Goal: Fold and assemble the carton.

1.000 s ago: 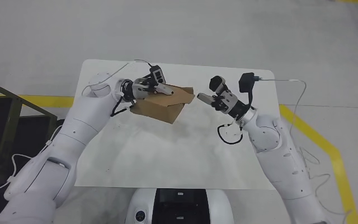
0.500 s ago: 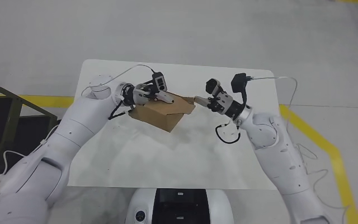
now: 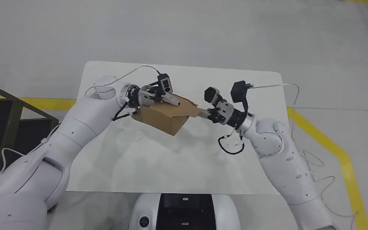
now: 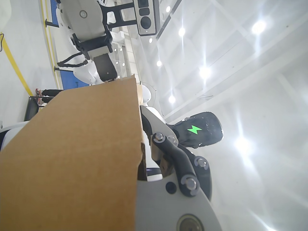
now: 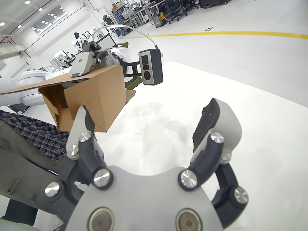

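Observation:
A brown carton (image 3: 165, 115) is held partly opened and tilted above the white table (image 3: 172, 167). My left gripper (image 3: 171, 99) is shut on the carton's upper flap; in the right wrist view this gripper (image 5: 80, 67) clamps the flap from above. In the left wrist view the carton (image 4: 72, 150) covers one finger of the left gripper (image 4: 141, 123). My right gripper (image 3: 202, 109) stands open at the carton's right edge. One of its fingers (image 4: 105, 69) touches the flap's far edge. From the right wrist view, the right gripper (image 5: 146, 121) is spread wide, with the carton (image 5: 98, 99) just beyond one fingertip.
A dark metal rack (image 3: 8, 118) stands off the table's left side. A yellow line (image 3: 322, 135) runs on the floor to the right. The near half of the table is bare white surface.
My right gripper has moved left across the table until it reaches the carton's right edge. The left gripper has kept its hold while the carton shifted slightly toward the near edge of the table.

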Motion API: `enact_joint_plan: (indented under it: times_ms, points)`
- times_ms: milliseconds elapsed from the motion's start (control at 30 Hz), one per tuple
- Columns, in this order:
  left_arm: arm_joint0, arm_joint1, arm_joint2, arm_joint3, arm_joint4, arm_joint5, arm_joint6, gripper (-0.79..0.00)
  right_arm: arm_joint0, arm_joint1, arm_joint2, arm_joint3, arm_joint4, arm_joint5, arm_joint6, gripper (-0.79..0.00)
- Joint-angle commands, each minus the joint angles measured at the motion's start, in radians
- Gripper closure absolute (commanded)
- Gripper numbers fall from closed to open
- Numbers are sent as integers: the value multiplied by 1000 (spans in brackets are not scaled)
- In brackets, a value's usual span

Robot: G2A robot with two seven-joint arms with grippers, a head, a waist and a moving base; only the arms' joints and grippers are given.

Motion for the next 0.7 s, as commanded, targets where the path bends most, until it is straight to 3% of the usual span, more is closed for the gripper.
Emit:
enact_joint_plan:
  times_ms: [0,667]
  points:
    - [-7,0,11,3,-7,-4,0,0,2,0,-5,-4,-2,0,3,-785]
    - [-52,6,95,1,-46,-28,0,0,11,2,-38,-18,-6,-3,15,-785]
